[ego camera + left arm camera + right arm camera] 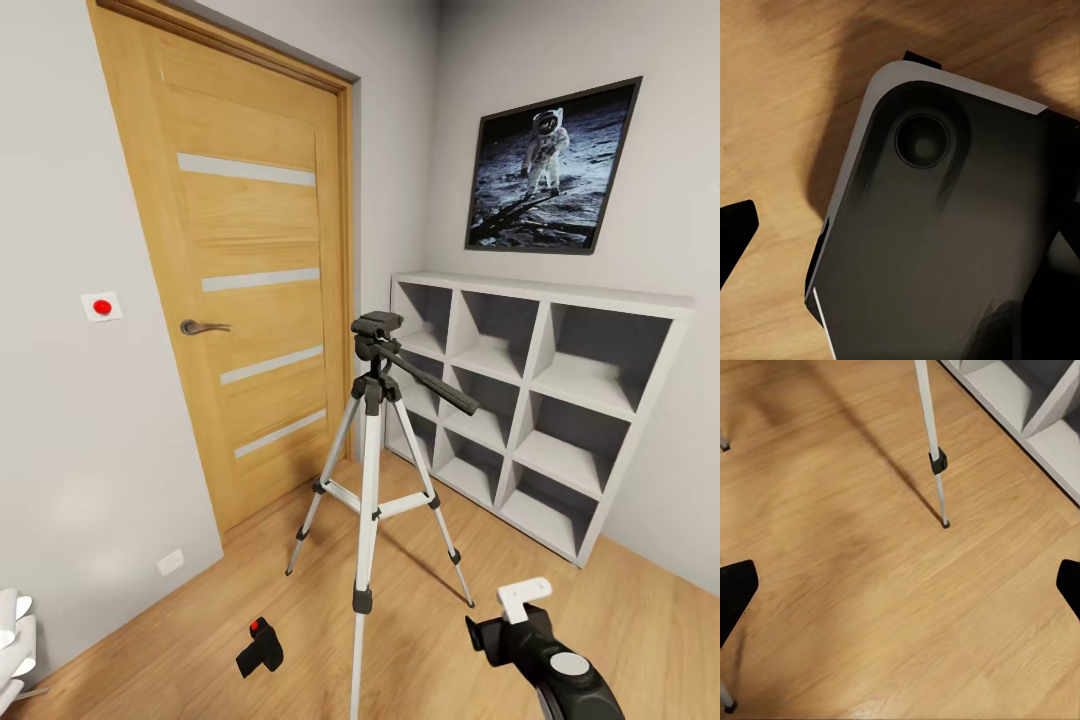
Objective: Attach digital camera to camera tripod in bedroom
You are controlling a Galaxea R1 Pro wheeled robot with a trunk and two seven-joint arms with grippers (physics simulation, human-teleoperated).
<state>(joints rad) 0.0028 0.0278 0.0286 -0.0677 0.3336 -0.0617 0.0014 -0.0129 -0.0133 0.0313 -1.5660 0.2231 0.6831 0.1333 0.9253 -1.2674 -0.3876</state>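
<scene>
The camera tripod (372, 470) stands on the bedroom's wood floor (420, 640) in front of the oak door, its dark grey head (378, 335) bare and its black handle pointing right. The digital camera (260, 648), small and black with a red button, lies on the floor to the left of the tripod's near leg. My right arm (545, 655) hangs low, right of that leg. My right gripper (900, 589) is open over bare floor, with a tripod leg (934, 450) beyond it. My left gripper (900, 232) is open over the robot's dark grey base (945, 247).
A white cube shelf (530, 390) lines the right wall under an astronaut poster (550, 165). The oak door (250, 280) is closed, with a red-button switch (101, 306) on the wall to its left. Something white (12, 635) shows at the lower left edge.
</scene>
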